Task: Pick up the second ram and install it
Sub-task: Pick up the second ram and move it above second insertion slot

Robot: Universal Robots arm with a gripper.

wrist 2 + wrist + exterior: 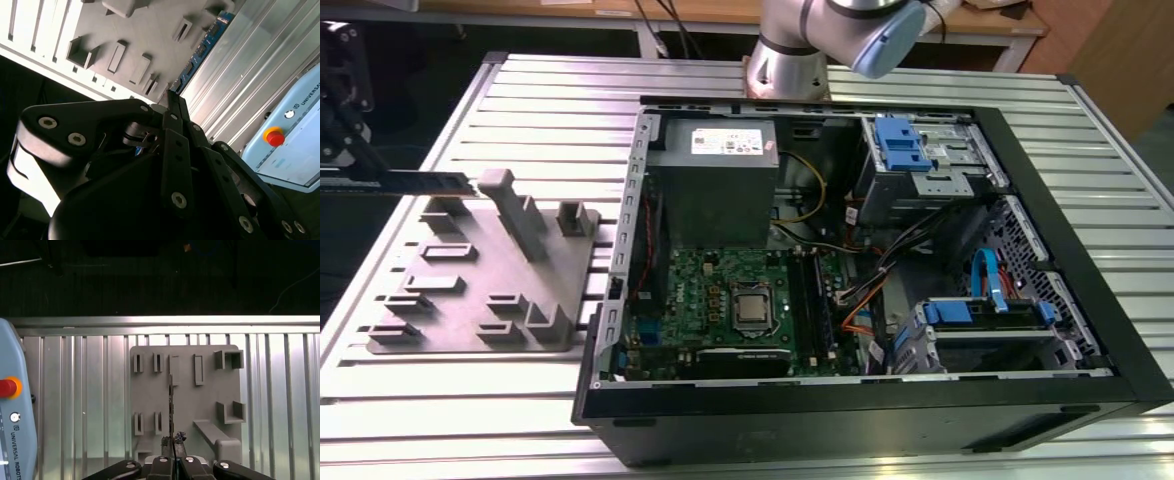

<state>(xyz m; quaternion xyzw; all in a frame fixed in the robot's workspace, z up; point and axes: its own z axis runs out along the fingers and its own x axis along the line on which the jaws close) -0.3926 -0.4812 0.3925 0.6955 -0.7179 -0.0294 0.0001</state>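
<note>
My gripper (pixel 380 180) stands at the exterior view's left edge, shut on the middle of the second ram (pixel 438 183), a thin dark strip that sticks out level above the back of the grey fixture (pixel 480 275). In the first wrist view the ram (pixel 171 402) shows edge-on, reaching from the gripper (pixel 173 441) out over the fixture (pixel 210 390). The second wrist view shows the ram's blue-green board (pixel 202 47) running away from the closed fingers (pixel 175 107). The open computer case (pixel 1067 300) holds the motherboard (pixel 720 300) with its long black slots (pixel 817 310).
The case takes up the exterior view's right half of the ribbed metal table (pixel 520 410). Inside it are a power supply (pixel 714 150), blue drive brackets (pixel 897 145) and loose cables (pixel 854 300). A teach pendant (pixel 12 405) lies beside the fixture. The arm's base (pixel 787 70) stands behind the case.
</note>
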